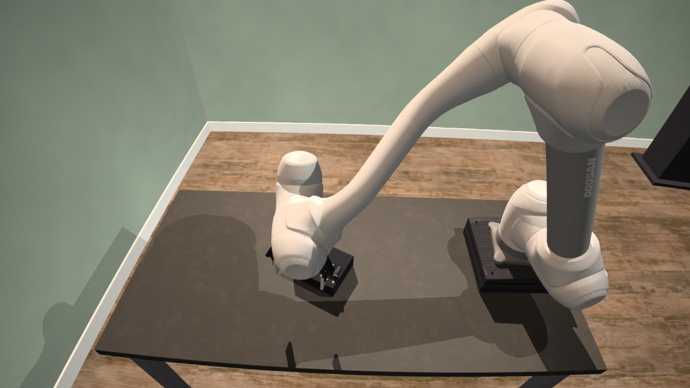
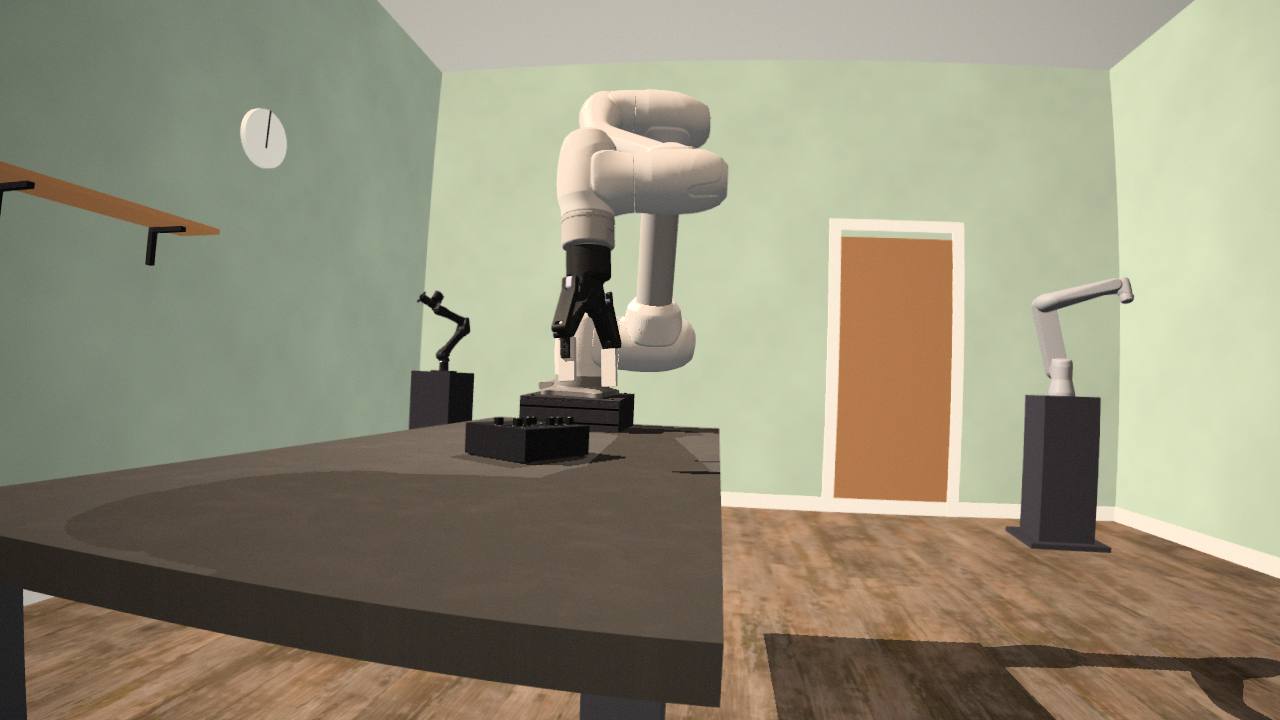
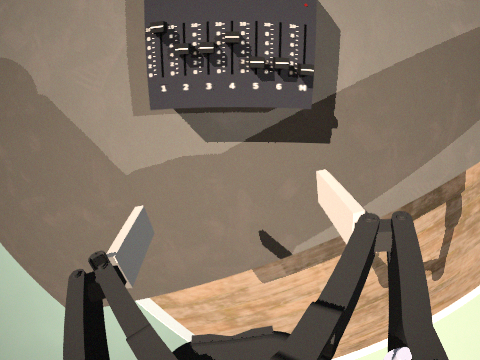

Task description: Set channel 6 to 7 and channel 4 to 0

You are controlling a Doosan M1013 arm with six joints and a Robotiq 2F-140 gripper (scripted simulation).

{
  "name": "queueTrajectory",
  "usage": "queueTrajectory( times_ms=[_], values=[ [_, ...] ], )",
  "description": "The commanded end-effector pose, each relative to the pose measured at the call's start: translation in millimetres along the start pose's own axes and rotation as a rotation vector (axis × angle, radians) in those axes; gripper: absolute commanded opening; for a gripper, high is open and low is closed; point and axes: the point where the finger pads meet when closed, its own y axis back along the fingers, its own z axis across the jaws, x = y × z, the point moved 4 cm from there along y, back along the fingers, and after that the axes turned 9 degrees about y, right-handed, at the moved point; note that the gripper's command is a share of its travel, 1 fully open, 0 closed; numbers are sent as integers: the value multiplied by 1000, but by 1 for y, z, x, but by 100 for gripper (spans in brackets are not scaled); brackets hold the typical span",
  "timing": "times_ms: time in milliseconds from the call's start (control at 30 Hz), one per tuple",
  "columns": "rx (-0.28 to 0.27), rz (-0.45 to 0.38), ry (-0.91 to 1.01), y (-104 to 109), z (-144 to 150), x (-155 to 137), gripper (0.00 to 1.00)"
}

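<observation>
— Hovering above the lighting desk (image 3: 228, 34), your gripper (image 2: 585, 356) hangs with its fingers spread wide apart and nothing between them.

— And where does the desk sit?

— On the dark bench (image 1: 202, 289), well left of the arm's black base plate (image 1: 475, 236) in the top view, mostly hidden there under the wrist. You can read it best from the wrist camera: seven numbered faders in a row.

— Channels 4 and 6?

— Fader 4 (image 3: 231, 38) stands high in its slot; fader 6 (image 3: 282, 64) sits low, level with fader 5 (image 3: 256, 63). Exact levels are too small to read.
</observation>
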Motion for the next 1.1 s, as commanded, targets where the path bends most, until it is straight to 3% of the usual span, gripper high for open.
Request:
queueTrajectory(
  times_ms=[0,700,800,867,933,1067],
  values=[
    [0,0,0,0,0,0,100],
    [-1,1,3,1,0,1,100],
    [-26,31,105,27,13,46,100],
    [-26,31,105,27,13,46,100],
    [-58,58,207,53,30,91,100],
    [-76,70,257,66,39,113,100]
  ],
)
